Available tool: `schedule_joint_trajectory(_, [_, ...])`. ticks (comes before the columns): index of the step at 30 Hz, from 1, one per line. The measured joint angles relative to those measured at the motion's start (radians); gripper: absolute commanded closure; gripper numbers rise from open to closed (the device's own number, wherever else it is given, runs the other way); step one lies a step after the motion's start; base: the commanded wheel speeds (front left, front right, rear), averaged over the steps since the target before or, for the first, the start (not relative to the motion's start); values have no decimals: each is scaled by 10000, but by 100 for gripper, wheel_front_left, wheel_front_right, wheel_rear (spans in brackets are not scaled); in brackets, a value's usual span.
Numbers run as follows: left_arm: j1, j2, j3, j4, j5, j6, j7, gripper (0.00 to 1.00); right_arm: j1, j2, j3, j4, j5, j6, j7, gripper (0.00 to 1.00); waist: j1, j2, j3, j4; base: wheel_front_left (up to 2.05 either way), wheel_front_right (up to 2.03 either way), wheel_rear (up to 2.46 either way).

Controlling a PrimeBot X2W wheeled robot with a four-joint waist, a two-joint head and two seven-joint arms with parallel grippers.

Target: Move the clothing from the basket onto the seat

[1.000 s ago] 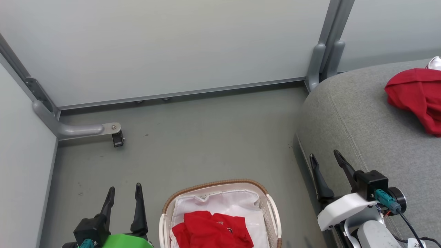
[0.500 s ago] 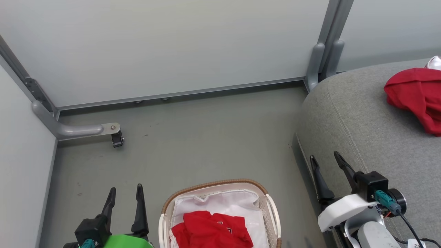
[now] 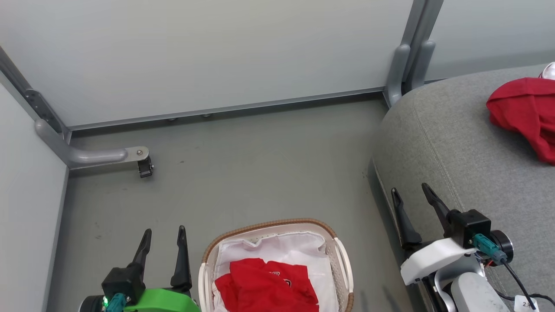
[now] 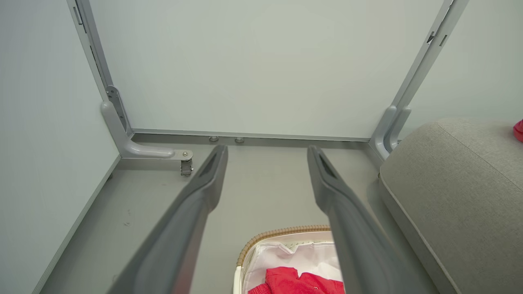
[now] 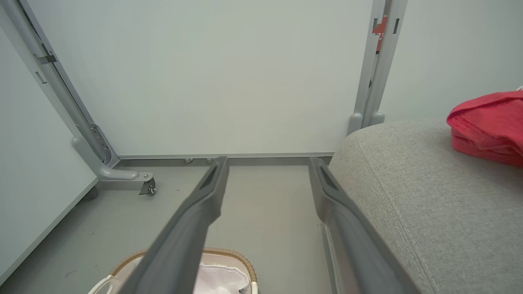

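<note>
The left hand (image 3: 164, 229) hangs over the grey floor (image 3: 260, 173) just left of the basket (image 3: 269, 224), its two dark fingers spread with nothing between them, released. The right hand (image 3: 409, 187) is also released and empty, with its fingers parted. In the head view it appears against the near left edge of the seat (image 3: 455, 143); whether it touches the fabric I cannot tell. The basket stands on the floor between the two hands, and its near end is cut off by the bottom of the head view. A white liner (image 3: 282, 249) lines the inside, and on it a red garment (image 3: 266, 286) lies crumpled in the near part, showing a bit of white lettering. A second red garment (image 3: 527, 108) lies bunched on top of the seat toward the far right, cut by the picture's edge and well apart from the right hand. In the left wrist view the fingers (image 4: 196, 204) frame the bare floor, with the basket's brown woven rim and a strip of red cloth low between them. In the right wrist view the basket's rim sits at the bottom left and the seat fills the right, with the bunched red cloth resting on it. Pale wall panels (image 3: 217, 52) in grey frames close off the back and left, and a caster foot (image 3: 145, 167) stands on the floor at the left.
</note>
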Motion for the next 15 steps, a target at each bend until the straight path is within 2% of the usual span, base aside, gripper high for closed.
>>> schedule_joint_trajectory(6, [-865, -4, -604, 1083, 537, -318, 0, 0, -336, 0, -265, -180, -320, 0, 0, 0, 0, 0, 476, -51, 0, 0, 0])
schedule_joint_trajectory(15, [-3434, -8, -2240, 4339, 1398, -754, 54, 0, -1170, -2, -832, -899, -1024, 0, -2, 0, 1, 0, 1750, -242, 0, 0, 0])
